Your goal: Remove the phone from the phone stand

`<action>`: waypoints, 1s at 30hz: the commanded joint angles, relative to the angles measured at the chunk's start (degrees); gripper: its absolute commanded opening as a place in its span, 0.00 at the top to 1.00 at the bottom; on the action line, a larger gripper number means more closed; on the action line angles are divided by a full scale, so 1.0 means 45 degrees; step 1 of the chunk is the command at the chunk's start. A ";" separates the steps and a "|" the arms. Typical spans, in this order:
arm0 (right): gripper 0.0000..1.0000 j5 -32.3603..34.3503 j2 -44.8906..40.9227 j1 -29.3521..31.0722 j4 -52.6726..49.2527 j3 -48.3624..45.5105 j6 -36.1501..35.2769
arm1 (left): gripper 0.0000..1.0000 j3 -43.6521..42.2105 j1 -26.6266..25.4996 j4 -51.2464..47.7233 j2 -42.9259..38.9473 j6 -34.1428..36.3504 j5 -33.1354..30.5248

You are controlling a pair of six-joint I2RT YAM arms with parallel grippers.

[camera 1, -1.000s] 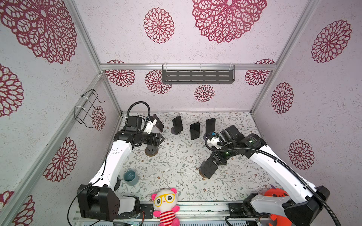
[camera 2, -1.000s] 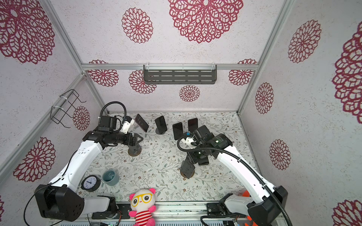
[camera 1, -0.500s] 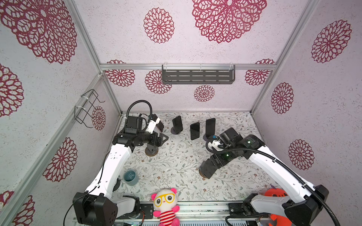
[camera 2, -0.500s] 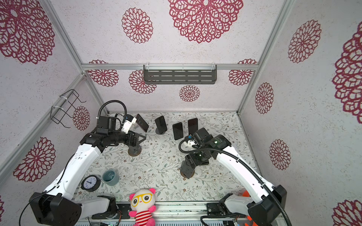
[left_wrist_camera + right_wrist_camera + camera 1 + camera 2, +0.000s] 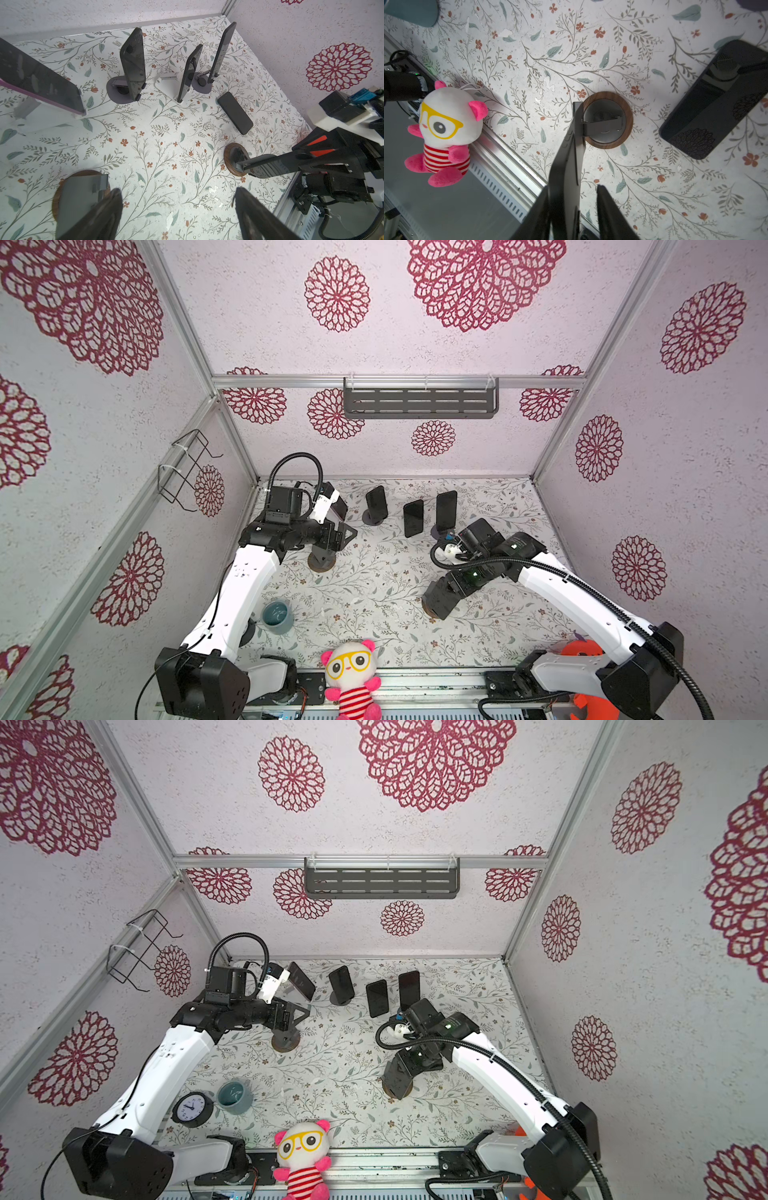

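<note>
A dark phone [image 5: 566,166] stands edge-on in a phone stand with a round wooden base [image 5: 607,120] at the front right, and shows in both top views [image 5: 436,608] [image 5: 395,1083]. My right gripper [image 5: 573,187] straddles its top. One finger lies against the phone. The other finger [image 5: 604,199] stands off it with a gap, so the jaws are open around the phone. My left gripper [image 5: 177,190] [image 5: 347,533] is open and empty above an empty wooden-based stand [image 5: 81,191] [image 5: 322,562].
A loose phone [image 5: 234,113] [image 5: 714,99] lies flat on the table behind the right stand. Several phones on stands line the back [image 5: 376,504] [image 5: 413,517] [image 5: 446,510], plus a purple-edged one [image 5: 301,982]. A teal cup [image 5: 276,616], a clock [image 5: 191,1108] and a plush toy [image 5: 353,672] sit at the front.
My left arm has swung its gripper slightly to the right above the empty stand. The right gripper has stayed at the phone on the front stand.
</note>
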 commanded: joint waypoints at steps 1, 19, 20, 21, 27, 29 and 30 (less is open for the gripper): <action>0.70 -0.0216 0.0034 0.0050 -0.0067 0.0159 -0.0284 | 0.12 0.0031 -0.0062 0.0279 0.0059 0.0110 0.0016; 0.94 -0.1421 0.0436 0.0050 -0.0967 0.2868 -0.1845 | 0.11 -0.0247 -0.0801 0.1268 0.0087 -0.0559 0.1536; 0.94 -0.1484 0.0460 0.0050 -0.0974 0.3121 -0.2035 | 0.12 -0.0327 -0.0830 0.1500 0.0187 -0.0574 0.2132; 0.94 -0.1454 0.0539 0.0050 -0.0940 0.3395 -0.2226 | 0.12 -0.0400 -0.0905 0.1749 0.0299 -0.0559 0.2862; 0.97 -0.2157 0.1660 -0.0102 -0.0654 0.4986 -0.3930 | 0.14 -0.0481 -0.1676 0.2197 0.1289 0.0696 0.5968; 0.97 -0.2545 0.2226 -0.0245 -0.0840 0.5582 -0.4782 | 0.15 -0.0393 -0.1830 0.1923 0.1601 0.1346 0.6834; 0.97 -0.2837 0.2540 -0.0360 -0.1057 0.5968 -0.5273 | 0.15 -0.0378 -0.1908 0.1843 0.1734 0.1635 0.7204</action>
